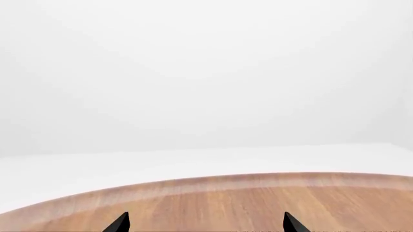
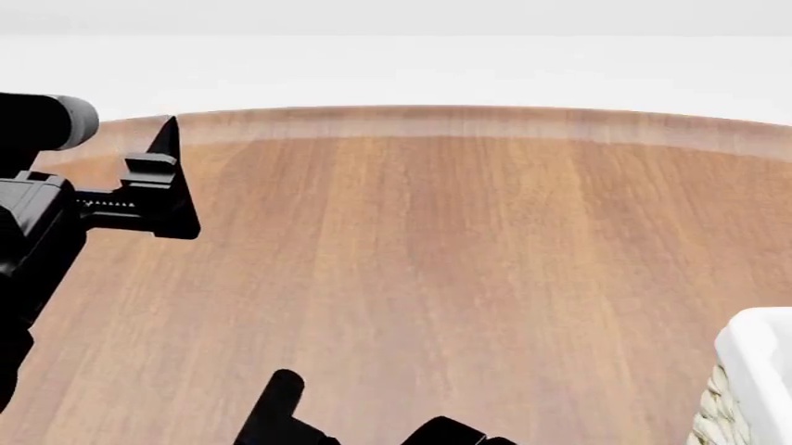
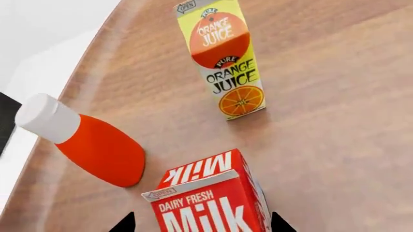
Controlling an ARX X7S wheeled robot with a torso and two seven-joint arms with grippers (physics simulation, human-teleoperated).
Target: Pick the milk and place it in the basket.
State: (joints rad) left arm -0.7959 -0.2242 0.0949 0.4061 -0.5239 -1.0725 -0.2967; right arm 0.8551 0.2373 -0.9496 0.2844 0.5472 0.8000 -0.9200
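The right gripper point(image 3: 200, 224) is wide open, and the milk point(image 3: 210, 198) stands on the desk point(image 3: 335, 145) between its two tips. I would go lower around the carton, keep it centred, then close slowly. The left gripper point(image 1: 206, 223) is open, holding nothing.

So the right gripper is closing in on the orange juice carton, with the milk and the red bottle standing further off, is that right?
Not quite. In the right wrist view it is the milk that sits between the open fingertips of the right gripper, not the orange juice carton. The juice stands further off, and the red bottle is beside the milk.
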